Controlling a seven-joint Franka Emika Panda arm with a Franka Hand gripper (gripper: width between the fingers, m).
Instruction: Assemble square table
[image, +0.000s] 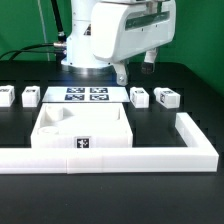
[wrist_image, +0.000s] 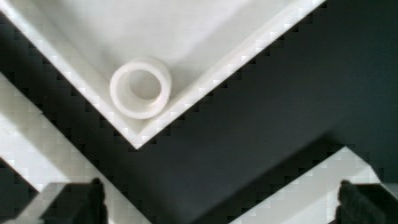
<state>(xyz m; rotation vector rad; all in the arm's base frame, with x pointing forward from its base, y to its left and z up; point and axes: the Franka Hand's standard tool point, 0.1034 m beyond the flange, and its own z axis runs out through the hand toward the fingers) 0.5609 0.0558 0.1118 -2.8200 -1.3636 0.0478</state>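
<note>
The white square tabletop (image: 60, 130) lies like a tray in front of the marker board, rim up, with a tag on its front wall. Four short white legs lie in a row behind it: two at the exterior view's left (image: 5, 97) (image: 30, 97) and two at its right (image: 139, 97) (image: 166, 98). My gripper (image: 135, 68) hangs above the table by the tabletop's front right corner, open and empty. In the wrist view one tabletop corner (wrist_image: 196, 50) with its round hole (wrist_image: 143, 87) lies ahead of my open gripper (wrist_image: 222, 205). Both dark fingertips (wrist_image: 80, 205) stand wide apart with nothing between them.
The marker board (image: 85, 95) lies flat between the leg pairs. The long white L-shaped border bar (image: 110, 156) runs along the front and turns back at the exterior view's right (image: 192, 135). The tabletop lies apart from it. The table surface is black.
</note>
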